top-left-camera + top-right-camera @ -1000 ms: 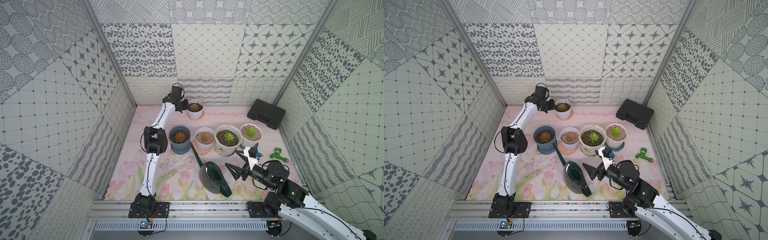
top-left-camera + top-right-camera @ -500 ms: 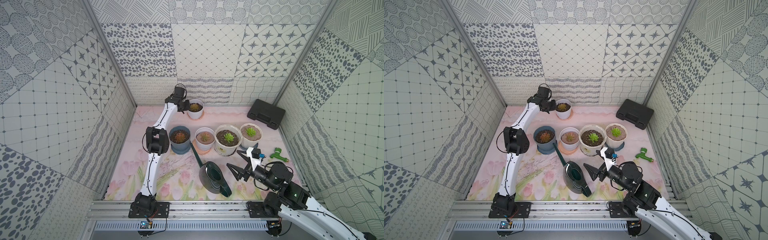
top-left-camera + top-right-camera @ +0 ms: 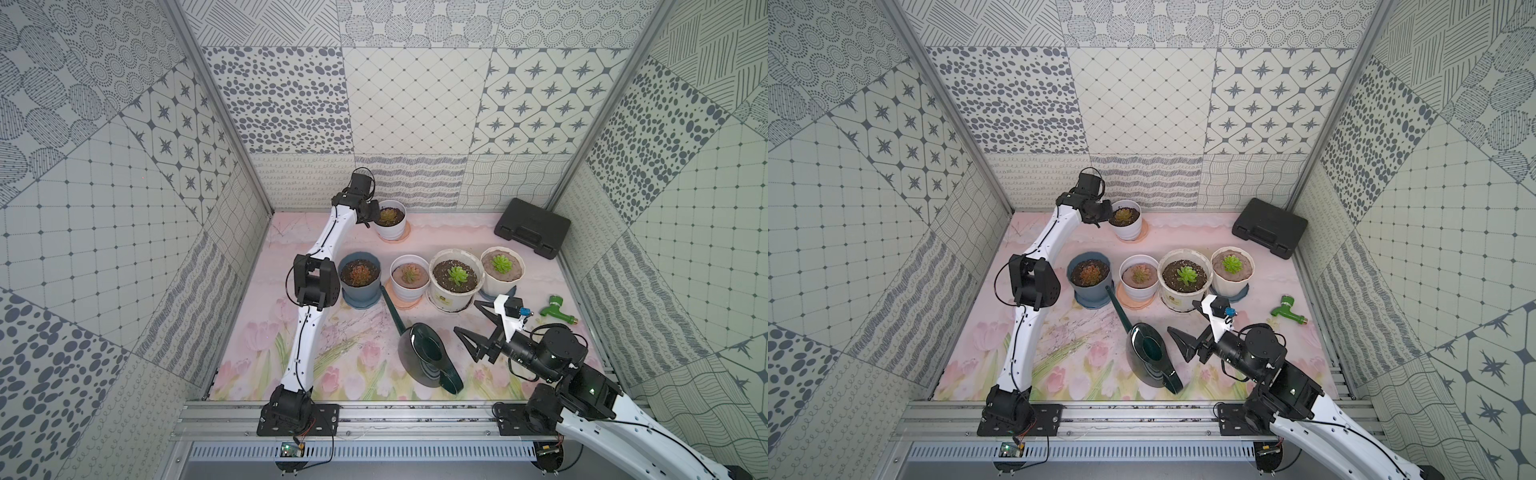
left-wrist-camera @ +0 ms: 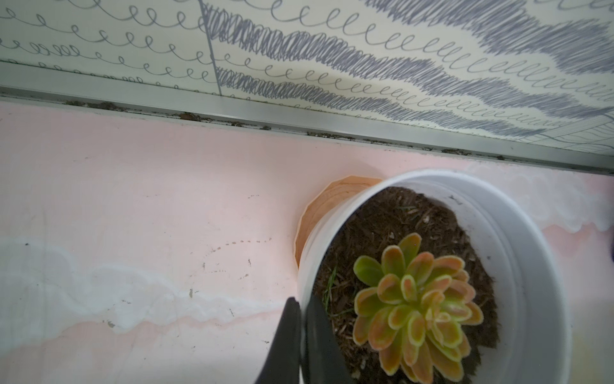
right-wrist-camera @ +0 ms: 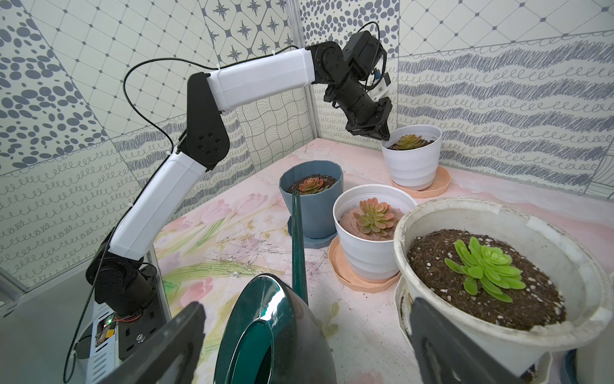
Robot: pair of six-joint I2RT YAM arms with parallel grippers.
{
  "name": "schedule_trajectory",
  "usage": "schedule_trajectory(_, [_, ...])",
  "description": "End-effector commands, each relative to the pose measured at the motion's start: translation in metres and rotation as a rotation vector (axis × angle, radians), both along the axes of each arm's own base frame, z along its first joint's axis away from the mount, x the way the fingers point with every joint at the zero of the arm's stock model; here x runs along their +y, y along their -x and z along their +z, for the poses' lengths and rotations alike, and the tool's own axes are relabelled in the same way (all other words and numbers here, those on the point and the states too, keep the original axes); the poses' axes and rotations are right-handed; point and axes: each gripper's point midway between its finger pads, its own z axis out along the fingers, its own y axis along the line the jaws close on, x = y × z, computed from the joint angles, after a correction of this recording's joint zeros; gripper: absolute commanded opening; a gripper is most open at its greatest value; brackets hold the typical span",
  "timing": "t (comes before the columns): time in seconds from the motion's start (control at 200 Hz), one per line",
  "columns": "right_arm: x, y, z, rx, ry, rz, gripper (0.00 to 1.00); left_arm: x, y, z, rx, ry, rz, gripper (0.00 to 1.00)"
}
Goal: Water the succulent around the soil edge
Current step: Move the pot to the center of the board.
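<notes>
left wrist view: left fingers (image 4: pixel 284 342) clamp back pot (image 4: pixel 525 282) rim | top views: right fingers (image 3: pixel 467 338) apart

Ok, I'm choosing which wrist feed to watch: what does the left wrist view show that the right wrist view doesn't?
Left wrist only: a close view of the left tool shut on the rim of the back white pot, one finger inside, one outside. Right wrist only: the watering can, the blue pot, the cream pot, the open right tool. Both: that back pot's orange-green rosette and peach saucer.
</notes>
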Motion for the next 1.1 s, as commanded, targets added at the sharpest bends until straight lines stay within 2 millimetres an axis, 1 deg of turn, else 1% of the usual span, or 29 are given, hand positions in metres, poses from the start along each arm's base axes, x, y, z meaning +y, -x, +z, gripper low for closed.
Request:
schedule_trajectory(0.0, [0.0,0.003,0.008,-0.014,-0.038,0.012,0.98,0.035,0.023,-0.008,0.101,-0.155,0.047,0.02])
schedule_trajectory(0.07, [0.0,0.004,0.009,-0.015,-0.039,0.014,0.98,0.049,0.029,-0.007,0.125,-0.166,0.065,0.0])
schedule_trajectory(0.23, [0.0,0.004,0.008,-0.013,-0.039,0.014,0.98,0.08,0.038,0.005,0.133,-0.187,0.11,0.0])
schedule_trajectory(0.325, [0.0,0.004,0.009,-0.014,-0.041,0.016,0.98,0.098,0.044,0.008,0.141,-0.201,0.145,0.0])
schedule_trajectory(0.42, [0.0,0.005,0.008,-0.013,-0.04,0.016,0.98,0.115,0.052,0.006,0.157,-0.227,0.18,0.0])
schedule_trajectory(0.63, [-0.001,0.005,0.009,-0.014,-0.045,0.015,0.98,0.162,0.075,-0.001,0.204,-0.296,0.274,0.0])
schedule_trajectory(0.725, [-0.001,0.006,0.011,-0.017,-0.049,0.019,0.98,0.182,0.089,-0.001,0.216,-0.299,0.32,0.0])
schedule_trajectory(0.815, [-0.002,0.007,0.011,-0.017,-0.052,0.022,0.98,0.2,0.105,0.004,0.217,-0.319,0.354,0.0])
schedule_trajectory(0.91, [-0.001,0.009,0.013,-0.02,-0.058,0.031,0.98,0.219,0.125,0.005,0.243,-0.327,0.385,0.0])
schedule_trajectory(1.096, [0.0,0.012,0.014,-0.02,-0.073,0.05,0.98,0.252,0.172,-0.003,0.295,-0.33,0.454,0.0])
